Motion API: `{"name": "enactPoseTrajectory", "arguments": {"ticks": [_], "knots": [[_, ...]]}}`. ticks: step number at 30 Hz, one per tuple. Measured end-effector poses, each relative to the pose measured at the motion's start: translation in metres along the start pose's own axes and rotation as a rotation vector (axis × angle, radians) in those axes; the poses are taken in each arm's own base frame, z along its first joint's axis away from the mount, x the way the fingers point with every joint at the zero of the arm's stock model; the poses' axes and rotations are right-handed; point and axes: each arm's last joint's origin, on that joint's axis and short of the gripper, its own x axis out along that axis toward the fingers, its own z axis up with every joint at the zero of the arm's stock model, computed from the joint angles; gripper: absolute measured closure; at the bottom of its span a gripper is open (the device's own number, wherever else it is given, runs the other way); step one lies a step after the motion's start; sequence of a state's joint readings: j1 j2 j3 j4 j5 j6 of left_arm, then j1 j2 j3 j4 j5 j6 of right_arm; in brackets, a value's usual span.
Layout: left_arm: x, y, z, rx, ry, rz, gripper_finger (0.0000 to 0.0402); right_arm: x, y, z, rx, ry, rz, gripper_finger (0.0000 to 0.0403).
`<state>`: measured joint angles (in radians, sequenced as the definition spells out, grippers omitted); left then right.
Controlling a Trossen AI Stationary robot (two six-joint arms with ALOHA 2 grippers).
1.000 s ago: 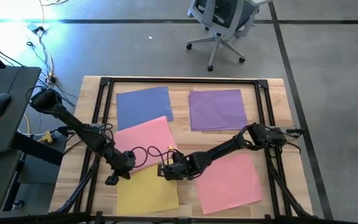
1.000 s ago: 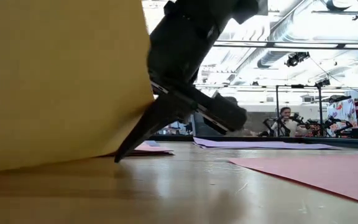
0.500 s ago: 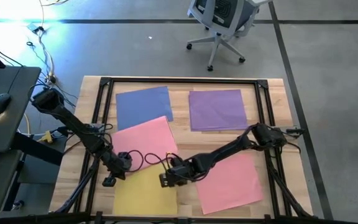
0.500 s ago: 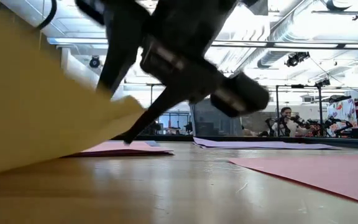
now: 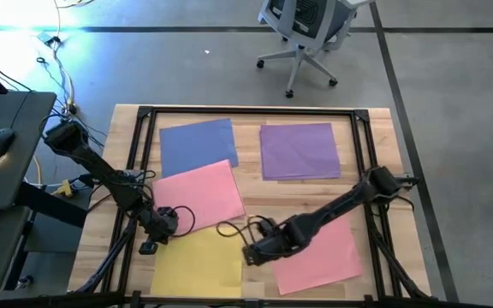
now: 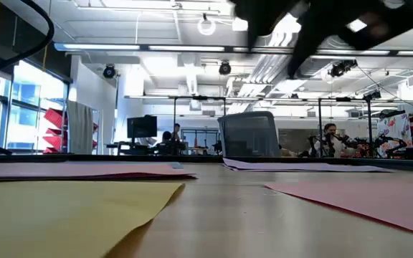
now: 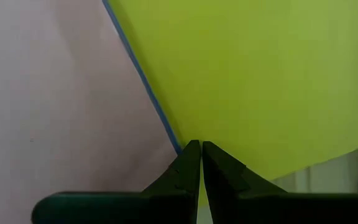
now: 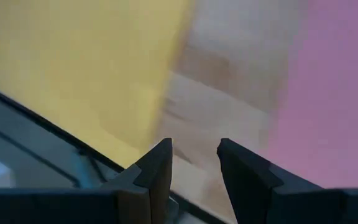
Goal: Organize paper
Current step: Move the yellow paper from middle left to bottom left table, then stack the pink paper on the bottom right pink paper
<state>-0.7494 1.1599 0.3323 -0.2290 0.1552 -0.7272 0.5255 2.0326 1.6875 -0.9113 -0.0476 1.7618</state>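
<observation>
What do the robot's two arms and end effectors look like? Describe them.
Both arms are slim, dark and jointed. A thin black cable loops loosely by each wrist. The left end effector has two dark, pointed, wedge-shaped fingers. The right end effector has two dark, blunt, angular fingers.

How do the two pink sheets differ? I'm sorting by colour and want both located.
The left pink sheet overlaps the blue sheet; the right pink sheet lies alone on bare wood. The left sits mid-table, the right nearer the front edge. Both lie flat, slightly rotated.

pink paper (image 5: 199, 192): 2 | yellow paper (image 5: 199, 258): 1 | blue paper (image 5: 197, 145): 1 | purple paper (image 5: 299, 151): 1
</observation>
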Motion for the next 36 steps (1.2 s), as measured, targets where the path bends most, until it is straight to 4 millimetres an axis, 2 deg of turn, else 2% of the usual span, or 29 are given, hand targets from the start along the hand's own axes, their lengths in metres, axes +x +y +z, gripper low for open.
{"name": "enactPoseTrajectory", "arguments": {"ticks": [5, 10, 14, 21, 26, 36], "knots": [[-0.009, -0.006, 0.005, -0.023, 0.038, 0.05, 0.0402, -0.002, -0.024, -0.031, -0.025, 0.097, -0.189, 0.0284], [-0.023, -0.01, 0.013, -0.039, 0.052, 0.168, 0.0402, 0.016, -0.043, -0.049, -0.078, 0.168, -0.272, 0.0294], [-0.031, -0.013, 0.019, -0.025, 0.048, 0.222, 0.0402, 0.039, -0.054, -0.046, -0.063, 0.187, -0.245, 0.032], [-0.034, -0.013, 0.019, -0.019, 0.071, 0.252, 0.0402, 0.073, -0.068, -0.038, 0.031, 0.188, -0.139, 0.0395], [-0.034, -0.013, 0.018, -0.038, 0.073, 0.255, 0.0402, 0.079, -0.074, -0.035, 0.175, 0.151, -0.123, 0.0397], [-0.034, -0.012, 0.018, -0.046, 0.073, 0.259, 0.0402, 0.081, -0.072, -0.032, 0.299, 0.073, -0.082, 0.0403]]}}
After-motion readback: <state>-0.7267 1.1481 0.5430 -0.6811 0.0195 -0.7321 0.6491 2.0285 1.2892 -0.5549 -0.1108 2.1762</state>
